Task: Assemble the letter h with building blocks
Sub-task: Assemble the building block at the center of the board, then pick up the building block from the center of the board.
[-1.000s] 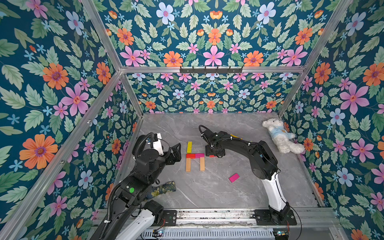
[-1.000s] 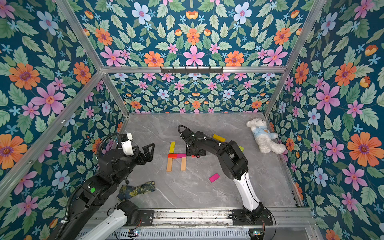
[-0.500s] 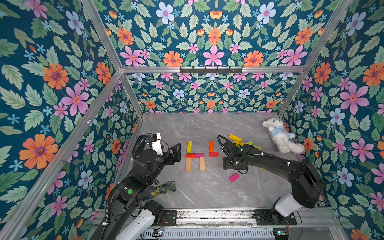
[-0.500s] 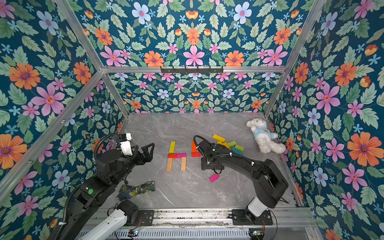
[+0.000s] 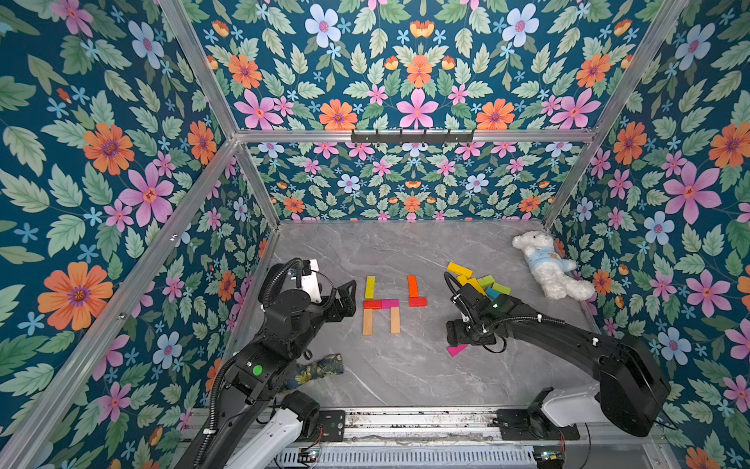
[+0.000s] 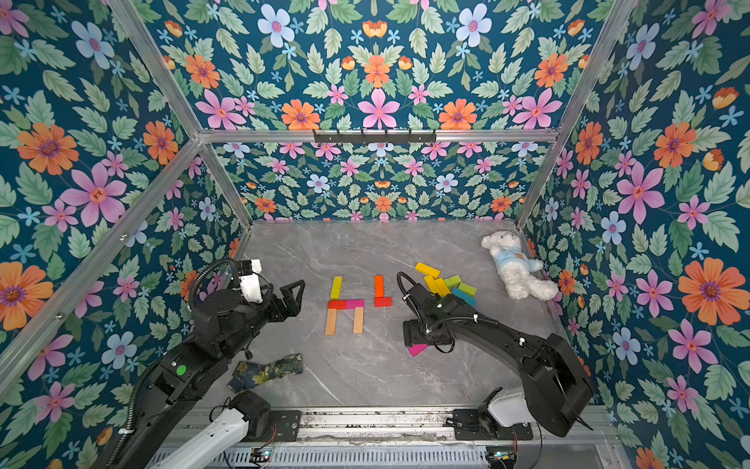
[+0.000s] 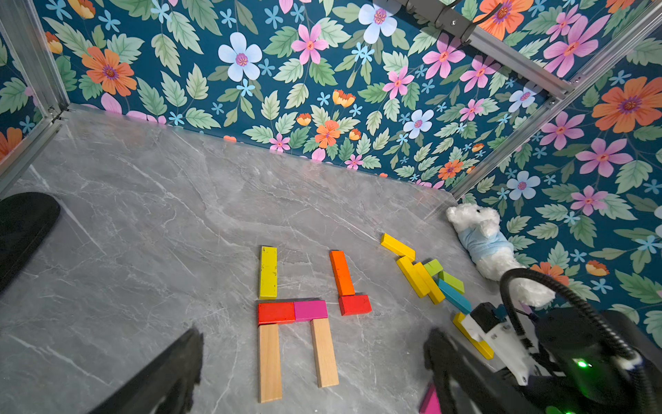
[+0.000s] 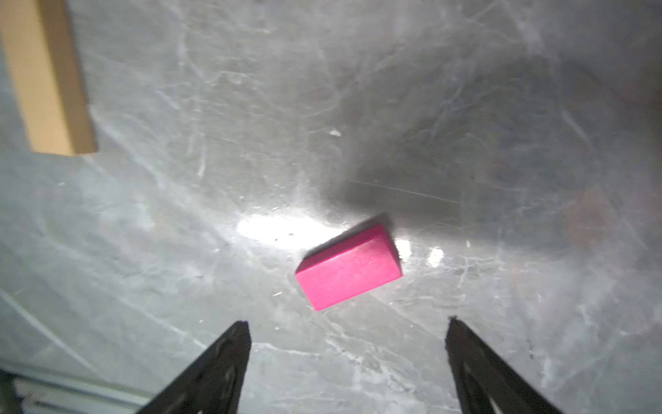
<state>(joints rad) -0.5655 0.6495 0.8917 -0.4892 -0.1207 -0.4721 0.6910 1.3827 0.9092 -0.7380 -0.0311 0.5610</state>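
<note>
Top view: five building blocks (image 5: pixel 380 303) form an h mid-worktop (image 5: pixel 406 377); left gripper (image 5: pixel 350 300) spread, empty, beside it. Left wrist view: spare blocks (image 7: pixel 426 279) heaped near the plush bear (image 7: pixel 483 243). Right wrist view: right gripper (image 8: pixel 347 322) spread, loose pink block (image 8: pixel 349 267) lying untouched before it.

Five-block h (image 5: pixel 380 303) lying flat, orange-red L (image 5: pixel 413 288) beside, loose pink block (image 8: pixel 349 267), jumbled pile (image 7: pixel 422 280) apart
</note>
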